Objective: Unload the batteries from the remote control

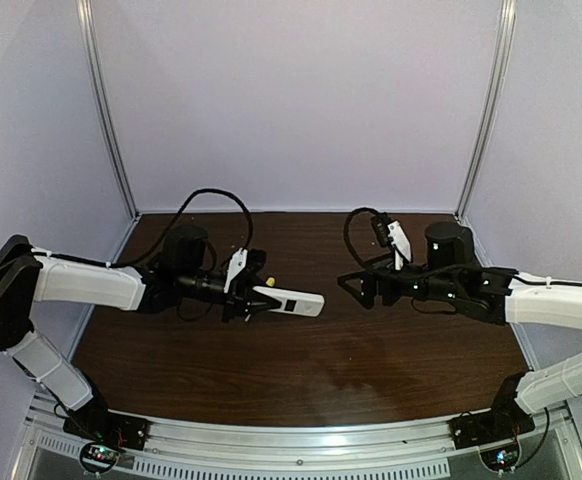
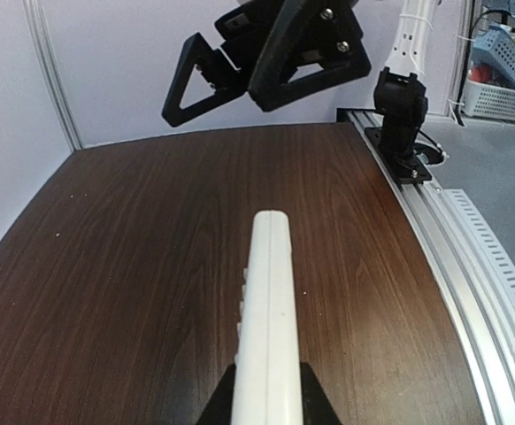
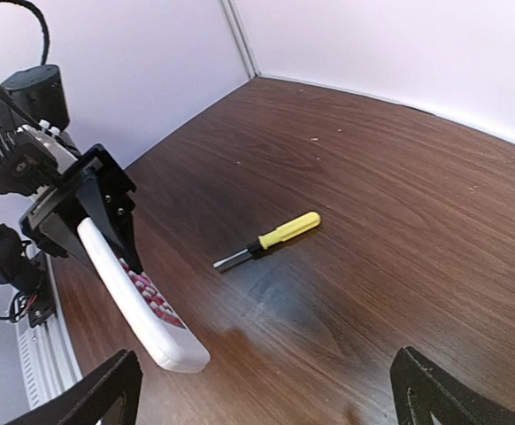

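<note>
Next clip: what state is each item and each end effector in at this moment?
left end effector: shut on the remote control
right end effector: open, holding nothing
remote control: gripped at one end, turned on its edge
screwdriver: lying flat on the table, untouched

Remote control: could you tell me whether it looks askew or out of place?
Yes: the remote control is off the table, clamped at one end in the left gripper, turned on its long edge. No damage shows.
</note>
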You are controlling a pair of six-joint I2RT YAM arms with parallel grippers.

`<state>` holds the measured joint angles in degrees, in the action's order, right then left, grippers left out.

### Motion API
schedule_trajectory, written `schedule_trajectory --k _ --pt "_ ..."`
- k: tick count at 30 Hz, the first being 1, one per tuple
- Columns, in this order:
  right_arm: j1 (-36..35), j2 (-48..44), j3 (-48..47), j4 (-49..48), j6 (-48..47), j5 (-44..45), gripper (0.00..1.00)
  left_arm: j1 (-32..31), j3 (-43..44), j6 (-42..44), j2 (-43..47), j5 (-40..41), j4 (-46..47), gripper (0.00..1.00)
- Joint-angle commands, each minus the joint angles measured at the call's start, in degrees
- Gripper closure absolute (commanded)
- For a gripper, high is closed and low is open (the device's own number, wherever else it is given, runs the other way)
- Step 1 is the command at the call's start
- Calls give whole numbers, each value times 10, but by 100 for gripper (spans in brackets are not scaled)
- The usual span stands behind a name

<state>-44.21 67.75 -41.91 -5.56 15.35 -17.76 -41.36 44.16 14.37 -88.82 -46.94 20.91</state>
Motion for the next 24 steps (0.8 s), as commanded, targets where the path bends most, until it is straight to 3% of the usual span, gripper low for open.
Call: schedule_trajectory --k 1,10,17,24 --pt "3 -21 25 -33 -5 90 0 2 32 -90 13 40 -27 100" --pt "3 -32 49 -65 -4 114 0 31 21 -261 18 127 -2 100" --pt "3 -49 69 -90 -2 134 0 74 1 -344 41 219 4 100" --pt "3 -30 60 -76 -11 133 0 103 11 -374 27 171 17 100"
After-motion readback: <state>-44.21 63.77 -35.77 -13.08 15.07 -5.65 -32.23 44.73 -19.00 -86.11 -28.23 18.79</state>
